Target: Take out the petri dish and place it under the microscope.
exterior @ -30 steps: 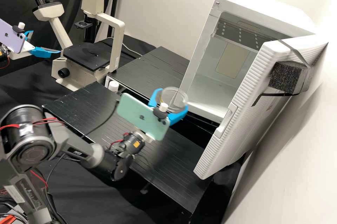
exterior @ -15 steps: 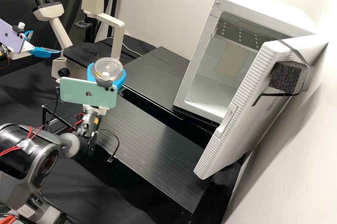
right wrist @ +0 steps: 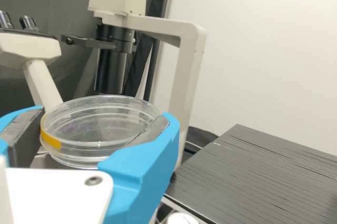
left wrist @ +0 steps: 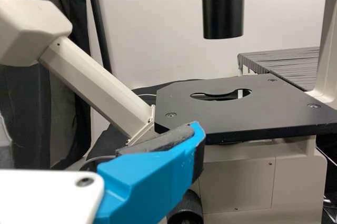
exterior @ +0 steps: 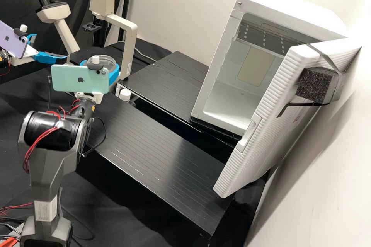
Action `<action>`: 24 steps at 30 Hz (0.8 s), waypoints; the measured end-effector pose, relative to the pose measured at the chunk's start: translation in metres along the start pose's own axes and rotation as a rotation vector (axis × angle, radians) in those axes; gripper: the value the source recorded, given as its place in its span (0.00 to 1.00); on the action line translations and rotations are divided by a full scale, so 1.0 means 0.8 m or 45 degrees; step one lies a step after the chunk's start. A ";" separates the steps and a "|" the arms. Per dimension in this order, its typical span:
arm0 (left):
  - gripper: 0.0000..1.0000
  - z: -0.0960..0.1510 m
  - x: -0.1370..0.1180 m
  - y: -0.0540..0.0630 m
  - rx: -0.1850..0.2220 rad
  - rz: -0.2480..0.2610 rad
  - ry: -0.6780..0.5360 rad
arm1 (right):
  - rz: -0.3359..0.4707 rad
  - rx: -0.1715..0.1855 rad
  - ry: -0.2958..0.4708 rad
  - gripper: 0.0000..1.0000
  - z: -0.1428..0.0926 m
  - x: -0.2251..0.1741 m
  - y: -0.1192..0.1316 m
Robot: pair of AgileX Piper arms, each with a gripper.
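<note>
The right hand (exterior: 100, 64) is clamped on the clear petri dish (right wrist: 100, 124), its blue fingers (right wrist: 145, 161) gripping opposite sides of the round rim; the dish is nearly level, smooth plastic with an orange-yellow strip on its side. A glossy pale green phone (exterior: 77, 79) sits on the wrist, and from it the dark grey right arm (exterior: 50, 169) folds down to its black, red-wired joint. Just beyond the hand stands the cream microscope (exterior: 130, 36), its squared upright close on the dish's right; how much gap remains there I cannot tell. Its matte black stage (left wrist: 263, 113) has a hard straight edge, a rounded cut-out and open height below the black tube (left wrist: 223, 8). Left of the right hand, across the stage, the left hand (exterior: 50, 46) hangs with its fingers spread, holding nothing. To the right hand's right runs a ribbed black tabletop (exterior: 166, 84), and well beyond is the white cabinet (exterior: 216, 65), its door (exterior: 266, 119) swung wide with a coarse foam block (exterior: 315, 84) strapped on.
</note>
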 end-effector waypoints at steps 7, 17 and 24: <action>1.00 0.000 0.000 0.000 0.000 0.000 0.000 | -0.025 -0.007 -0.036 0.00 -0.008 0.068 -0.014; 1.00 0.000 0.000 0.000 0.000 0.000 0.000 | -0.144 0.035 -0.204 0.00 0.017 0.147 -0.056; 1.00 0.000 0.000 0.000 0.000 0.000 0.000 | -0.151 0.064 -0.216 0.00 0.022 0.181 -0.062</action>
